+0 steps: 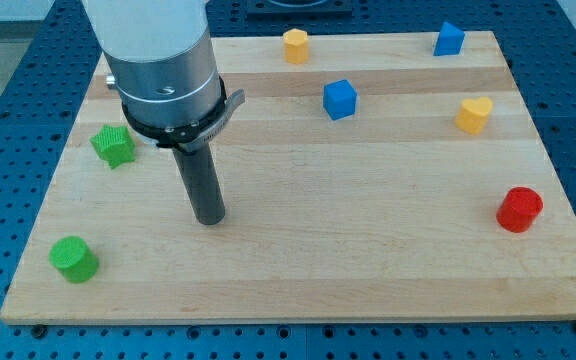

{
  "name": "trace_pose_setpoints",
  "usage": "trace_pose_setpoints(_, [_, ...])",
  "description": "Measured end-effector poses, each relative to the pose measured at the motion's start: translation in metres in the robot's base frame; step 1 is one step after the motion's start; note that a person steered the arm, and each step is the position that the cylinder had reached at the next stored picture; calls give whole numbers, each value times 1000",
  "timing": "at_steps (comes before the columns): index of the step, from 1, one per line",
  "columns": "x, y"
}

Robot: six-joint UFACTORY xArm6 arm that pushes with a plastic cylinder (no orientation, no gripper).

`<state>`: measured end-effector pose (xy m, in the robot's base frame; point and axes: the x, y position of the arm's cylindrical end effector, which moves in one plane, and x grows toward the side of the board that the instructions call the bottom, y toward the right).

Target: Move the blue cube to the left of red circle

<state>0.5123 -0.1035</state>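
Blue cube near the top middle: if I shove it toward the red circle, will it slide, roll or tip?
The blue cube has flat faces and looks squat, so it probably slides rather than rolls or tips. An off-centre push would likely twist it. The wooden board looks smooth, so little drag.

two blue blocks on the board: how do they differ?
The blue cube sits near the board's middle top; the other blue block sits at the view's top right edge. The cube looks boxy; the other has a slanted, wedge-like top. The cube is nearer my tip. Both are blue, untouched.
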Motion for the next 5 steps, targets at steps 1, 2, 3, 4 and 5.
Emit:
trace_pose_setpoints(1, [0, 0])
trace_pose_setpoints(2, [-45, -18])
trace_pose_setpoints(3, [-127, -37])
trace_pose_setpoints(4, [-188, -31])
trace_pose_setpoints(5, [-206, 15])
